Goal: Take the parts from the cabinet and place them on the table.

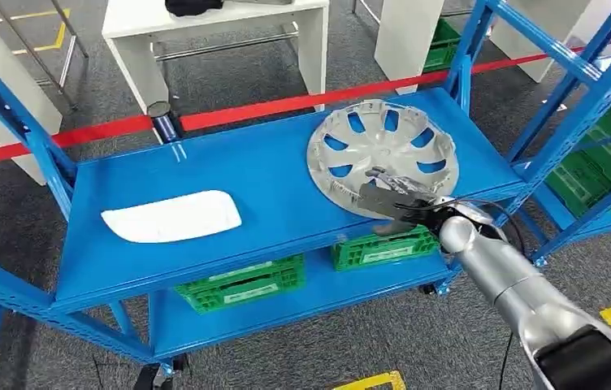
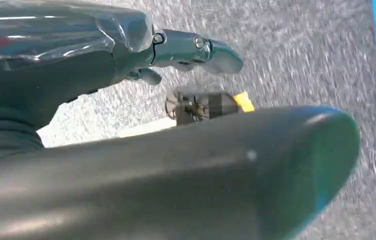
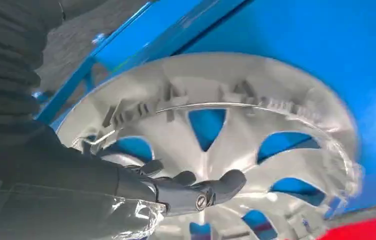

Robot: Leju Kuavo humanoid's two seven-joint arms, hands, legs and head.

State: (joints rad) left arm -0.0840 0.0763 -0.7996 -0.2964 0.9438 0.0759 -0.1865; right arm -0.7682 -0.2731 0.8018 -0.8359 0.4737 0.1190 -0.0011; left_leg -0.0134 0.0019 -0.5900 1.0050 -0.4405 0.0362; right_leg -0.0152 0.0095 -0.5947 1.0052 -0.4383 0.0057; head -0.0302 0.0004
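Right hand at the near rim of the hubcap on the blue cabinet's upper shelf; left hand hangs over the floor.

Left to right on the blue metal shelf (image 1: 278, 175): a flat white rounded-rectangular plastic panel (image 1: 172, 216) lies toward the left end, well apart from the round silver-grey plastic wheel hubcap (image 1: 383, 154) toward the right end, its ribbed inner side up and blue showing through its cut-outs. The right hand (image 1: 392, 199) lies over the hubcap's near edge, fingers (image 3: 211, 187) stretched across the inner face; whether it actually grips the rim cannot be told. Two green slatted plastic crates (image 1: 241, 284) sit on the lower shelf. In the left wrist view the left hand (image 2: 126, 60) holds nothing, fingers extended and apart above grey carpet (image 2: 301, 60).
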